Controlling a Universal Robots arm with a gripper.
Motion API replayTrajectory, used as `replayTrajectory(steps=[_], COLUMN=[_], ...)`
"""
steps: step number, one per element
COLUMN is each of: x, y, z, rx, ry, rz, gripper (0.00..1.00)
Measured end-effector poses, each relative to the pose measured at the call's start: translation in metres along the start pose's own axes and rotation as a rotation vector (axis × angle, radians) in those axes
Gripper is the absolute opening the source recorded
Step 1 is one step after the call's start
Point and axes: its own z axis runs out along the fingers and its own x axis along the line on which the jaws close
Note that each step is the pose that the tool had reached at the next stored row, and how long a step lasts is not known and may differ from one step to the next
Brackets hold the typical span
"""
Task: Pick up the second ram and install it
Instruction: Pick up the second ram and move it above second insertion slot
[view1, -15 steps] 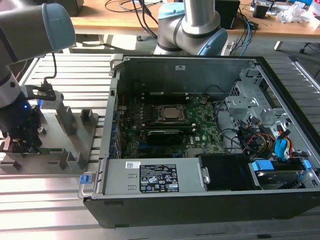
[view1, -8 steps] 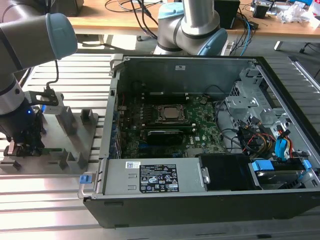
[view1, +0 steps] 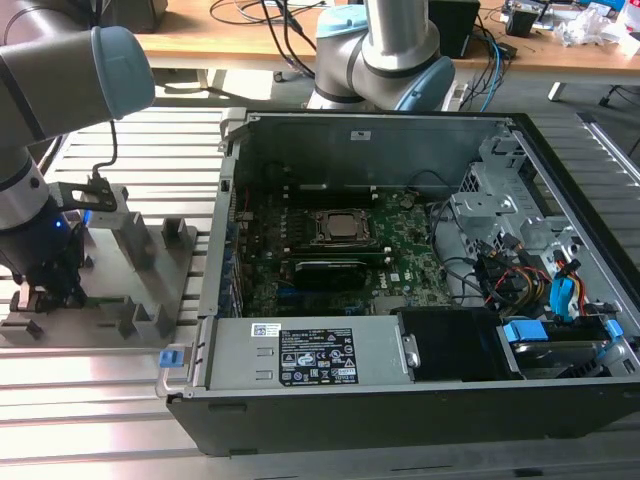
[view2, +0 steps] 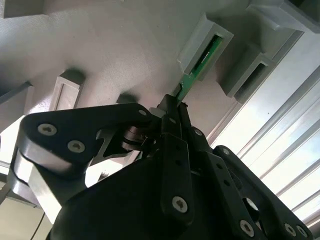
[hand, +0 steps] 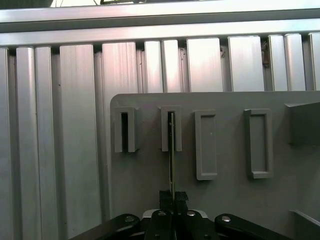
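Slatted desk. Open computer case at the exterior view's right. Grey holder plate at its left, slotted to stand parts on edge. Claw pinched nearly closed on second ram. Stick edge-up, far end seated in its slot, flat faces offered for gripping.

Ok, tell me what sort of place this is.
Probably a robotics lab bench for computer assembly: an open computer case on a slotted aluminium table, a grey fixture plate holding the second ram, a cable-strewn desk behind.
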Motion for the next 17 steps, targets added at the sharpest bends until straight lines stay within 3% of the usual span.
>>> replayTrajectory(steps=[11, 14, 17], x=[0.0004, 0.0004, 0.0003], y=[-0.0001, 0.0005, 0.0007], z=[-0.0005, -0.0120, -0.0166], rx=[0.0002, 0.0001, 0.0001], ry=[0.0004, 0.0006, 0.0006], rz=[0.000, 0.000, 0.000], gripper=[0.14, 0.14, 0.14])
